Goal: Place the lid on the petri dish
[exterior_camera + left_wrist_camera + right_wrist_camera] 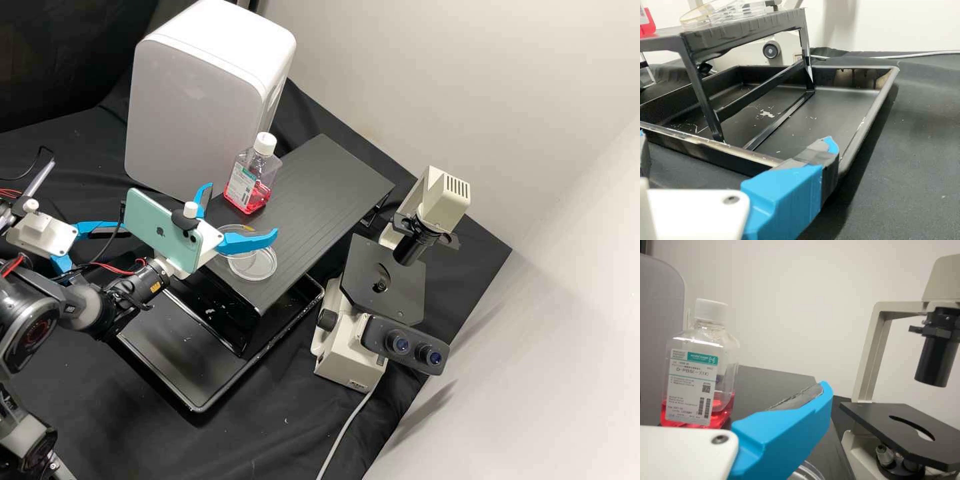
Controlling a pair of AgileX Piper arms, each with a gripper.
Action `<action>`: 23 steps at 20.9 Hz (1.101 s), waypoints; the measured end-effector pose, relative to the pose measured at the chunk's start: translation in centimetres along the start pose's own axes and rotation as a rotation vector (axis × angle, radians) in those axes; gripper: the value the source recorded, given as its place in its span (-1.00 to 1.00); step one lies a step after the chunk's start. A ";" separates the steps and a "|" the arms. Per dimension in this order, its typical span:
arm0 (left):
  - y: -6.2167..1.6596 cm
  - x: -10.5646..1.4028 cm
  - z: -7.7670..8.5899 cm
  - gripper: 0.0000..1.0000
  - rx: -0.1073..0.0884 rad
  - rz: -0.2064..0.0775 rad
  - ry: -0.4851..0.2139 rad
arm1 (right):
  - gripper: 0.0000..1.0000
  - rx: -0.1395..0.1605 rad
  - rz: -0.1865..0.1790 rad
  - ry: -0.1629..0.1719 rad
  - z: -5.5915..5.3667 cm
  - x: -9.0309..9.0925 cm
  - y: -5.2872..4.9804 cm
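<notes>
Your right hand is over the raised black platform with its blue fingers spread wide, gripping nothing that you can be sure of. The clear lid lies between those fingers, close in front of the palm. It looks tilted, with its far edge overlapping the petri dish, which sits just beyond and below the nearer finger. Whether that finger touches the lid, I cannot tell.

Your left hand hangs low beside the tray, well back from the dish, its fingers apart and holding nothing.

Expect the lid to be very light, thin, stiff plastic, slick on the pads and likely to crack or pop out if squeezed hard. Take it by the rim on opposite sides with a gentle close, and keep it level so it drops over the dish wall.

The high view gives you the finger spread and how the lid overlaps the dish. The right wrist view adds how near the pink-filled bottle stands to the finger, with a clear rim just under it. The left wrist view gives a side-on look from below the platform, with the dish sitting on its top.
</notes>
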 end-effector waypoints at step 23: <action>-0.03 0.0 0.0 1.00 -0.008 -0.001 0.000 | 1.00 0.004 -0.111 -0.096 1.2 0.1 -1.9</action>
